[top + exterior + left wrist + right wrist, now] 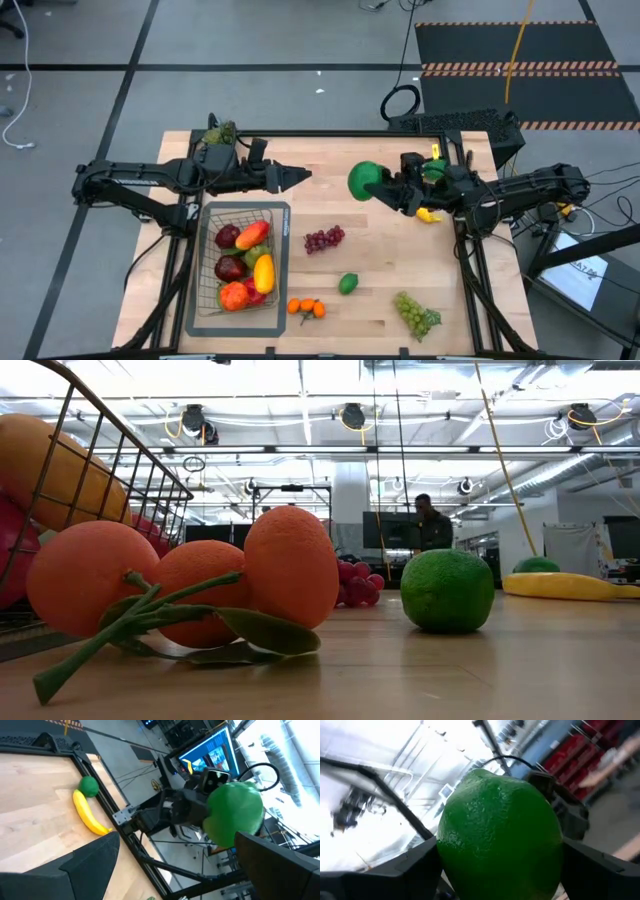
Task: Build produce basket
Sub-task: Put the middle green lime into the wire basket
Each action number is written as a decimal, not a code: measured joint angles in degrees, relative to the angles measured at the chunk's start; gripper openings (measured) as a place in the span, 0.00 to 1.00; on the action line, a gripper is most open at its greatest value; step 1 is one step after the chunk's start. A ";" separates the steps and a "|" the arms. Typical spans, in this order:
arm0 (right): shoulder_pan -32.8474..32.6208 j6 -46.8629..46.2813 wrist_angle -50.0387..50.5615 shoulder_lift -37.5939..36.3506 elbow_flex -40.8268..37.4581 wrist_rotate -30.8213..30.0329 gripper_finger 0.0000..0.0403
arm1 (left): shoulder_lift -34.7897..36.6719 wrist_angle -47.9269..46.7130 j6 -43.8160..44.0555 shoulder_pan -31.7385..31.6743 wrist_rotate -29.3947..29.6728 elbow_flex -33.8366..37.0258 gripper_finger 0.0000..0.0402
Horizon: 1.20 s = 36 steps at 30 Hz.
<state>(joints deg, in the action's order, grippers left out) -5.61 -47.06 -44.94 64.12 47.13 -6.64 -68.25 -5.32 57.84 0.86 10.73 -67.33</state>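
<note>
A big round green lime point(362, 180) with pitted skin hangs over the table's far middle, with my right gripper point(381, 189) shut on it. My left gripper point(300, 175) faces it from the left, open and empty, beyond the basket's far edge. The wire basket point(205, 250) stands at the near left and holds several fruits. Resting on the wood are purple grapes point(323, 238), a small lime point(347, 283), oranges point(306, 307) and green grapes point(416, 313). A banana point(89, 812) and a green fruit point(89, 786) lie by the right edge. My right gripper pinches the big lime between its two fingers, one on each opposite side point(445, 855). The fingers point(405, 870) come from the table's right, slanting a little upward. The lime is lifted clear of the table and fills the gap between the fingers.
A bumpy green thing rests at the far left corner, behind my left arm. The basket sits on a flat grey mat point(238, 325). In the low view the oranges point(200, 585) and the small lime point(447, 590) stand close in front. Bare wood lies between the basket and the grapes.
</note>
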 joint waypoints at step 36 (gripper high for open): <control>-1.95 65.55 -7.90 -1.68 0.00 2.22 0.81 | 0.00 -0.02 13.51 -0.04 8.31 0.00 0.98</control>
<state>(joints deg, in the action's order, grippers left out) -7.56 18.49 -52.84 62.44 47.13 -4.41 -68.25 -5.34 71.35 0.82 19.05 -67.33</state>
